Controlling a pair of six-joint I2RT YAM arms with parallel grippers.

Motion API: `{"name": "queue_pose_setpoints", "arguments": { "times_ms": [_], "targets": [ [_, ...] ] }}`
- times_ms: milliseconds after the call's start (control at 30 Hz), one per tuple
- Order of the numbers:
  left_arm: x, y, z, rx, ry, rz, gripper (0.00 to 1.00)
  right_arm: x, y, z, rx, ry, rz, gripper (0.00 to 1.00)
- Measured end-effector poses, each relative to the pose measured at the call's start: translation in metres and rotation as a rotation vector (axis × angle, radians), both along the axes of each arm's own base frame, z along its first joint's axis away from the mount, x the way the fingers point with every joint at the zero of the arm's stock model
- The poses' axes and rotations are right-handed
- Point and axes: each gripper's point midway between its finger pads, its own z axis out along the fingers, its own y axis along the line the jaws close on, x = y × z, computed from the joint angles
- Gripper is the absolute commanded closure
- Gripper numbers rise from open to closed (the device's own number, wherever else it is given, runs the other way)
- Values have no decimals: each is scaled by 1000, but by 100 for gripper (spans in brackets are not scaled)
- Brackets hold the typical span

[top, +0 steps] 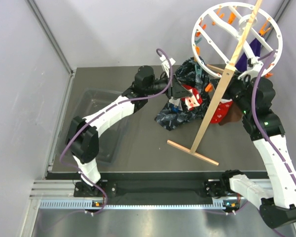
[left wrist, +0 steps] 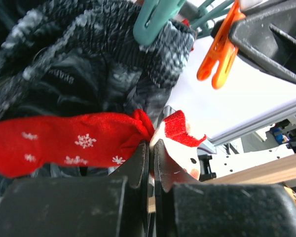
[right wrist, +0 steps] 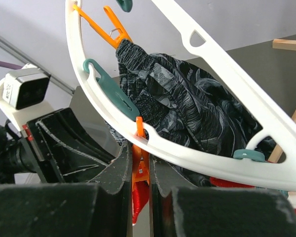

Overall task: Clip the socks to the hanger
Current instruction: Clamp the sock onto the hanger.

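The white hanger [top: 237, 34] leans on its wooden pole stand [top: 214, 106] at the back right. My left gripper [left wrist: 152, 143] is shut on a red snowflake sock [left wrist: 74, 143], pinching it near its white-trimmed end, and holds it up under the ring [top: 191, 101]. My right gripper [right wrist: 140, 158] is shut on an orange clip [right wrist: 139, 173] that hangs from the ring's rim [right wrist: 197, 163]. Red sock fabric [right wrist: 139, 200] shows just below that clip, between my fingers. Another red sock [top: 221, 112] and a dark brown sock [top: 233, 116] hang beside the pole.
A dark-blue patterned cloth [top: 175, 116] hangs from a teal clip [left wrist: 155, 19] and drapes onto the table. A purple sock [top: 251, 52] hangs at the ring's far side. A clear plastic bin [top: 96, 123] sits at the left. The stand's wooden foot [top: 192, 152] lies near the table's front edge, right of the middle.
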Motion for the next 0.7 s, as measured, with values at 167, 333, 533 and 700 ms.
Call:
{"name": "queue_pose_setpoints", "arguments": {
  "times_ms": [167, 333, 533, 700],
  "targets": [
    [0, -9, 5, -24, 2, -11, 100, 0, 7, 3, 8, -12, 39, 100],
    [1, -12, 8, -35, 6, 2, 100, 0, 11, 5, 12, -20, 63, 100],
    [-3, -22, 16, -50, 15, -7, 100, -1, 13, 7, 15, -25, 76, 100],
    [-4, -32, 11, -48, 57, -6, 100, -1, 14, 7, 15, -27, 82, 100]
  ]
}}
